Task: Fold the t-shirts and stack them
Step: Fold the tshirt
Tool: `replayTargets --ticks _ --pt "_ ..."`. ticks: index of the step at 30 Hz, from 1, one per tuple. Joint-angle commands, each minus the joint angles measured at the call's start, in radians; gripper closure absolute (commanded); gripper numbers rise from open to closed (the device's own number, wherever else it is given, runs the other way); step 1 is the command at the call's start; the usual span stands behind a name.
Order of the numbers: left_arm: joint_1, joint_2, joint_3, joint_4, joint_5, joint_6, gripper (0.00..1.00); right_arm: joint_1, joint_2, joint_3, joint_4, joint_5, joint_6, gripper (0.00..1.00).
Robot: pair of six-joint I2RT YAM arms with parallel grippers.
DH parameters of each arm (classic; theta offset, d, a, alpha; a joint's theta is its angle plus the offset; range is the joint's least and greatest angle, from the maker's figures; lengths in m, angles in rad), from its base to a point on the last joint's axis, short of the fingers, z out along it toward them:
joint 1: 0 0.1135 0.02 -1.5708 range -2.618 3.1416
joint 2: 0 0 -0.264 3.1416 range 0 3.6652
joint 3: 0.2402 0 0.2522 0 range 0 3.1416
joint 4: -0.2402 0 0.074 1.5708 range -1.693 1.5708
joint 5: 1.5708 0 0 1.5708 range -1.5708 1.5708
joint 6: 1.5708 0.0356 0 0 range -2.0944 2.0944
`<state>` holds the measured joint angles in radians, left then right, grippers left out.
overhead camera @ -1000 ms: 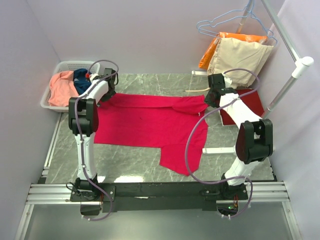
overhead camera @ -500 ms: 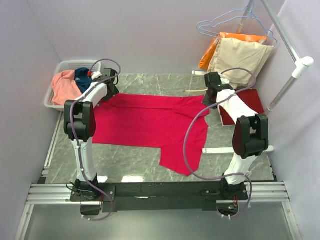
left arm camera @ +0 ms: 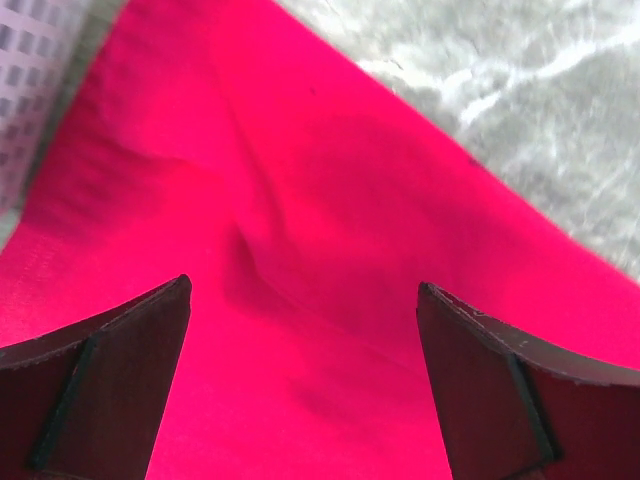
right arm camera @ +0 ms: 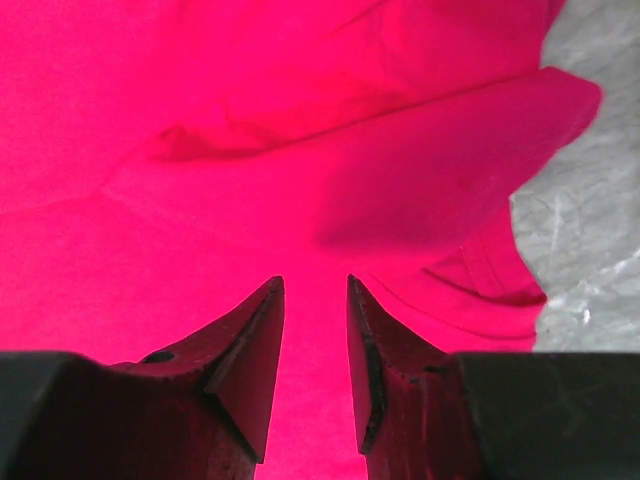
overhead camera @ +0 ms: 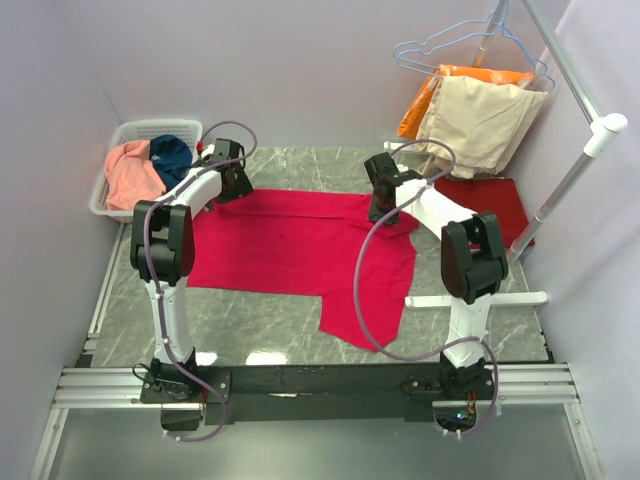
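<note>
Seen from above, the crimson t-shirt [overhead camera: 300, 250] lies spread across the middle of the marble surface [overhead camera: 260, 325], already partly folded, its upper side turned over onto the body. The left fingers [overhead camera: 234, 188] and right fingers [overhead camera: 381, 205] are poised over its upper edge. A salmon-pink t-shirt [overhead camera: 125, 175] and a dark blue t-shirt [overhead camera: 172, 160] wait in the basket [overhead camera: 100, 210] at upper left, and a darker red t-shirt [overhead camera: 490, 200] lies at right. In the left wrist view, the fingers are spread wide with nothing between them, above wrinkled cloth; whether it is touched cannot be told. In the right wrist view, the fingers are narrowly parted over bunched cloth, gripping nothing, and the rest of the shirt is cut off by the frame.
</note>
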<state>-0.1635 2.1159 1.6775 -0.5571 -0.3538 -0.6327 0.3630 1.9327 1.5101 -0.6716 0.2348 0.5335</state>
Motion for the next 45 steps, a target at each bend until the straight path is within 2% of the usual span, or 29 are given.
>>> replayTargets --ticks 1,6,17,31,41,45 --pt "-0.002 -0.051 -0.007 0.045 0.055 0.047 0.00 -0.001 0.055 0.084 -0.031 -0.003 -0.026 0.60" --pt "-0.010 -0.042 -0.001 0.022 0.033 0.050 0.01 0.011 0.112 0.142 -0.089 -0.026 -0.017 0.62" --pt "-0.021 -0.053 -0.013 -0.026 0.012 0.051 0.00 0.033 0.127 0.068 -0.123 -0.189 0.020 0.63" --pt "-0.033 -0.117 -0.070 -0.026 -0.005 0.093 0.01 -0.012 0.207 0.079 -0.393 -0.055 0.006 0.71" --pt "-0.034 -0.166 -0.097 -0.021 -0.002 0.093 0.01 -0.102 0.169 0.021 -0.422 0.026 -0.033 0.71" --pt "-0.034 -0.142 -0.085 -0.030 -0.010 0.062 0.01 -0.122 0.164 0.045 -0.407 0.031 -0.029 0.72"
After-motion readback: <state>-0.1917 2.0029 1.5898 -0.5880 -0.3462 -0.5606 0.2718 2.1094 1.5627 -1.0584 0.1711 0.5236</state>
